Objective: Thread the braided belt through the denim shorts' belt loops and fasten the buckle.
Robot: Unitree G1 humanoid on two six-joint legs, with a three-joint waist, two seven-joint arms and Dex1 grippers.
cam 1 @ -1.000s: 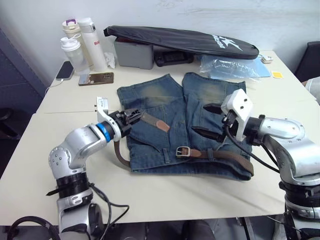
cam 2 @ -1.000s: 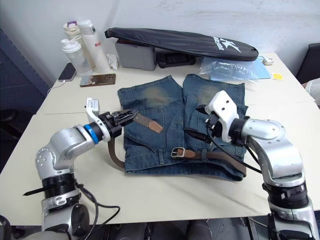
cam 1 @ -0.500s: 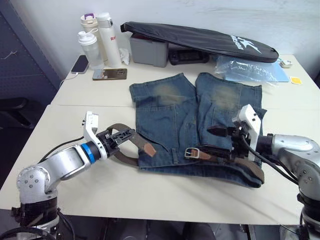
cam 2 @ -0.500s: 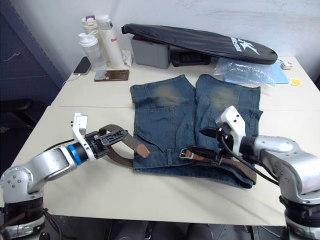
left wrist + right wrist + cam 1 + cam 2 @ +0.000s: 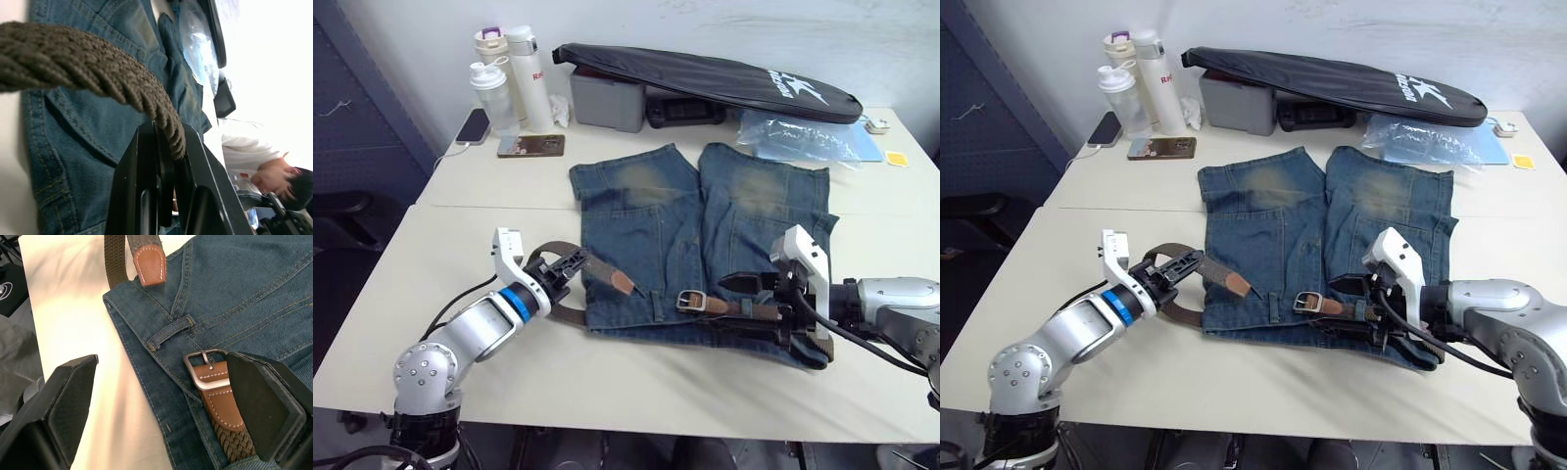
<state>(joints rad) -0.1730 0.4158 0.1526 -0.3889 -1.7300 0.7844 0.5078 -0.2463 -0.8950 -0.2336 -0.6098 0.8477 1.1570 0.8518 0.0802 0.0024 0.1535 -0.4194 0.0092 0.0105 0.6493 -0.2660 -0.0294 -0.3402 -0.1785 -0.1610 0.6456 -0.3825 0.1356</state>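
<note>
Lying flat on the pale table (image 5: 460,225), the faded blue denim shorts (image 5: 705,225) have their waistband at the near edge, where the dark-brown braided belt (image 5: 759,311) runs through the right-hand loops and arcs off the left side. The left gripper (image 5: 570,264) is clamped on the strap just behind its reddish-brown leather tip (image 5: 623,282), which is held above the denim left of the silver rectangular buckle (image 5: 691,300); the right gripper (image 5: 161,396), fingers spread wide and empty, hovers at the buckle. Fastening appears in hand: the tip likely must pass the narrow blue belt loop (image 5: 170,331) between, then enter the frame.
</note>
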